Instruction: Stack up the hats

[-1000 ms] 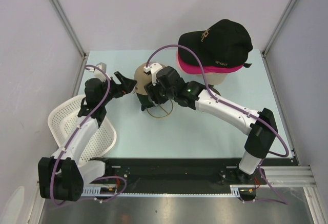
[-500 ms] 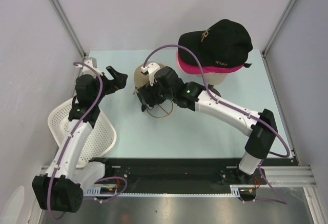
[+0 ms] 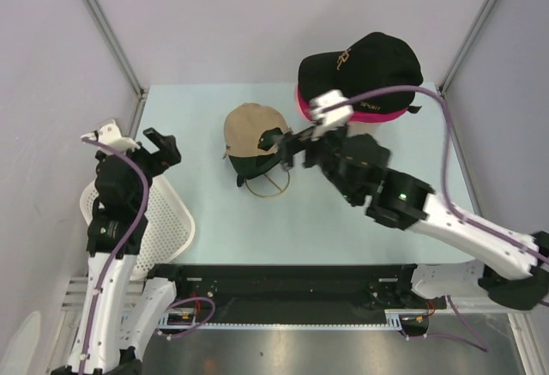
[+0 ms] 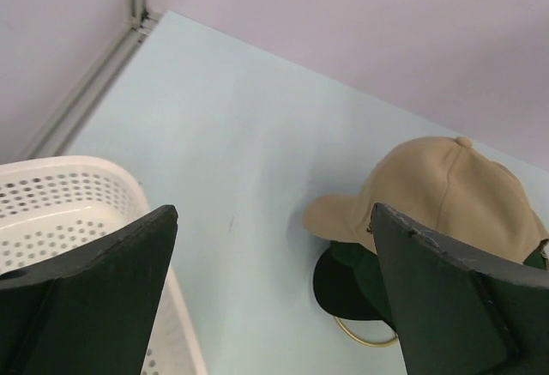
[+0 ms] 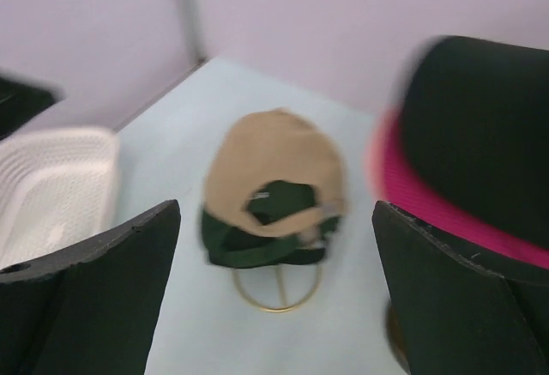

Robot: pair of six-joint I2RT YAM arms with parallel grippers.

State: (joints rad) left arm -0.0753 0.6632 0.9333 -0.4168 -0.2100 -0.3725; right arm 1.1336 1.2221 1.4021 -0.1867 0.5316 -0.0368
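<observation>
Fabric caps sit in two piles on the pale blue tabletop [image 3: 219, 220]. Near the middle, a tan cap [image 3: 256, 128] with a rounded, panelled crown and a small button on top lies over a dark green cap [image 3: 256, 167], whose curved brim peeks out beneath it. Both perch on a thin gold wire stand [image 3: 268, 188] whose round ring base rests on the table. At the far right, a black cap [image 3: 369, 66] with gold lettering on its front tops a magenta cap [image 3: 384, 118], of which only the bright lower edge shows; what carries that pile is hidden. The left gripper [image 3: 159, 148] hangs over the table's left edge above the white perforated plastic basket [image 3: 176, 220]. Its flat dark fingers are spread wide with nothing between them, well apart from the tan cap. The right gripper [image 3: 286, 145] hovers near the right side of the tan-and-green pile, between the two piles, its jaws likewise spread wide and empty. The right wrist view is blurred, yet it shows the strap opening at the back of the tan cap with green cloth visible through it.
</observation>
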